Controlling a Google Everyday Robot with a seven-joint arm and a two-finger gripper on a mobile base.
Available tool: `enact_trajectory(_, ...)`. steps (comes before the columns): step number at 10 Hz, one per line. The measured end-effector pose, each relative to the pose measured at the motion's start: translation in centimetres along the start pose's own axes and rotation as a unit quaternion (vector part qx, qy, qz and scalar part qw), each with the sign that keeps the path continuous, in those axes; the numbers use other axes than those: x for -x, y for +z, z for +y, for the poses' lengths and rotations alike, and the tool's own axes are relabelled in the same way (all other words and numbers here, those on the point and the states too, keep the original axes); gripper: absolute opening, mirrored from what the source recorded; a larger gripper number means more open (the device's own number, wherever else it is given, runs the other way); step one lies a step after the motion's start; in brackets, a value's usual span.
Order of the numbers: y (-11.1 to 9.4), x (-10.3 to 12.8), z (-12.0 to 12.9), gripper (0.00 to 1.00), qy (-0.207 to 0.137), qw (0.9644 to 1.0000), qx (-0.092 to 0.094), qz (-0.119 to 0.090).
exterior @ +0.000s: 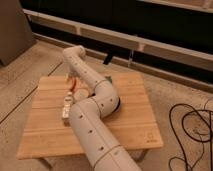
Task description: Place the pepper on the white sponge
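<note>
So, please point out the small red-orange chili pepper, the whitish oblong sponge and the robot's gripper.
small red-orange chili pepper (73,80), camera view: its middle.
whitish oblong sponge (65,108), camera view: its top face.
gripper (75,86), camera view: its tip, close beside the pepper.

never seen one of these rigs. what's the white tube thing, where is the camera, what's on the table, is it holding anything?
The white jointed tube is the robot's single arm. It reaches from the bottom of the picture across a low wooden table. There is one camera view, looking down on the table from the arm's base side; where it is mounted isn't known. The tool, a two-finger clamp at the arm's far end, hangs open over the back-left part of the table. It is right by the pepper, a small red-orange chili, and I see nothing gripped in it. Nearer the camera on the left lies the white sponge, where the pepper should go. A black bowl peeks out behind the elbow.
</note>
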Motion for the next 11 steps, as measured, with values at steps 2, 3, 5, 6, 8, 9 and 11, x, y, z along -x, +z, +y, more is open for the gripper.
enact_trajectory(2,1.7,-1.6,-0.3,0.65,0.002,0.9996,0.009,0.026)
enact_trajectory(3,2.2,-2.1,-0.2,0.64,0.001,0.9993,0.013,0.035)
enact_trajectory(5,2.3,-2.3,-0.5,0.47,-0.004,0.9993,0.006,0.038)
enact_trajectory(6,2.0,-2.1,-0.8,0.38,-0.005,0.9994,0.000,0.035)
enact_trajectory(8,1.7,-1.5,-0.9,0.13,-0.007,0.9996,-0.007,0.025)
enact_trajectory(9,1.7,-1.3,-0.9,0.04,-0.008,0.9997,-0.009,0.022)
enact_trajectory(11,1.6,-1.1,-0.7,0.00,-0.010,0.9998,-0.006,0.017)
